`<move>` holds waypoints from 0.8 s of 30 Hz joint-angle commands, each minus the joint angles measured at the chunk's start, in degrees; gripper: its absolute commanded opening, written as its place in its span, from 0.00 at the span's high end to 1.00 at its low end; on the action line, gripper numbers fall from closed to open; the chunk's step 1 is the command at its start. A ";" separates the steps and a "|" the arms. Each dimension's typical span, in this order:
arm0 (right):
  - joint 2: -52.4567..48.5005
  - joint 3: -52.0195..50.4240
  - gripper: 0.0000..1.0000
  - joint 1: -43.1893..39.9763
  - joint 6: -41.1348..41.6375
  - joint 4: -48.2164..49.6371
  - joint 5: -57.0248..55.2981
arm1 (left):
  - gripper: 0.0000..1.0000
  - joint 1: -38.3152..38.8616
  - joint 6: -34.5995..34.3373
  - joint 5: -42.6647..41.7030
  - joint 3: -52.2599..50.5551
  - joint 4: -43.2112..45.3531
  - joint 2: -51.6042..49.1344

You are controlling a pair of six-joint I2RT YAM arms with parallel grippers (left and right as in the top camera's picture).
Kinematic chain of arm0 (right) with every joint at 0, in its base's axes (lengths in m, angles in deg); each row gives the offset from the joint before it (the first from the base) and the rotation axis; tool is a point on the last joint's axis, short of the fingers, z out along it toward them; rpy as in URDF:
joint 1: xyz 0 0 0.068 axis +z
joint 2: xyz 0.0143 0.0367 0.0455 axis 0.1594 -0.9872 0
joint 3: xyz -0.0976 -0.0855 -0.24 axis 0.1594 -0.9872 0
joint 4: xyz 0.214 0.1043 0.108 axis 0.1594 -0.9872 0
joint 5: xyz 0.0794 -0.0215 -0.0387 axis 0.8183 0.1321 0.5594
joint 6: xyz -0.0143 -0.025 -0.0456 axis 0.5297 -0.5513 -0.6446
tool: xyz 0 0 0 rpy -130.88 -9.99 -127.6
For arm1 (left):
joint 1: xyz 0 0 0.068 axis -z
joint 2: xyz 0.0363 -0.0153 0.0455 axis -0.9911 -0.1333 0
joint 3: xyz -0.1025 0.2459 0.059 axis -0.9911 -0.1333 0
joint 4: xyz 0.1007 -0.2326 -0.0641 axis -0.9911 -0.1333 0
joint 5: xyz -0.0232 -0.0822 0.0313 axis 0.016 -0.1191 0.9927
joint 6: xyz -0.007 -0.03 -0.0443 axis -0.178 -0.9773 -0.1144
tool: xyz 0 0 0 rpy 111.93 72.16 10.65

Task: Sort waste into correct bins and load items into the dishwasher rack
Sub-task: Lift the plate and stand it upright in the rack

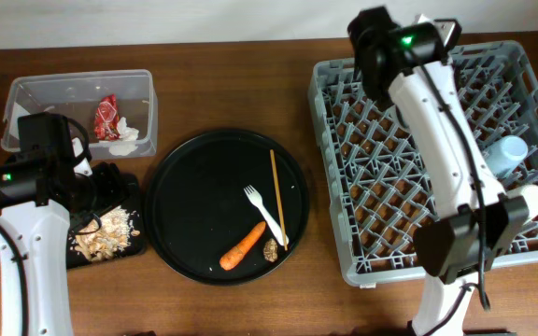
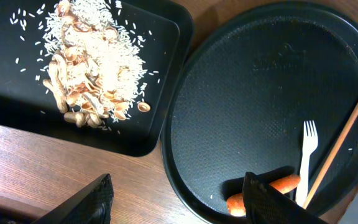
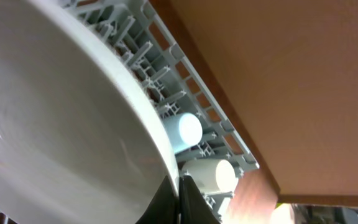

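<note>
Only one of the two pincers was busy. At the bottom middle of the right wrist view, the right pincer (image 3: 179,200) was clenched on the rim of the plate (image 3: 55,124), which hung over the rack (image 3: 166,56). Gripping the edge probably let the plate go down edge-on between the pegs. Its rim swept from the upper left of that frame down to the fingers, with the face turned leftward. The left pincer (image 2: 179,208) hung released and empty above the bench (image 2: 30,168), over the seam between the flat tray (image 2: 17,118) of rice scraps (image 2: 95,56) and the round tray (image 2: 253,93). There the chopstick (image 2: 340,143) ran diagonally, lower left to upper right, with the fork (image 2: 307,155) alongside, tines upward, and the carrot (image 2: 286,183) below.
</note>
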 commanded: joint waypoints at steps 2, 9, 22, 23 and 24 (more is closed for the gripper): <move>-0.96 -9.01 0.96 0.22 5.20 5.01 -4.42 | 0.34 -0.24 0.31 0.83 0.31 -0.04 0.22; -0.94 -11.43 0.96 5.42 5.16 9.09 -1.11 | 0.34 -0.24 0.31 0.83 0.31 -0.07 0.22; -0.68 -11.43 0.39 16.28 5.14 7.23 13.16 | 0.34 -0.24 0.31 0.85 0.31 -0.02 0.22; -0.42 -11.41 0.39 16.41 5.18 6.69 13.16 | 0.34 -0.24 0.31 0.83 0.31 -0.02 0.22; 0.02 -11.34 0.39 16.48 5.20 6.23 13.31 | 0.34 -0.24 0.31 0.85 0.31 -0.04 0.22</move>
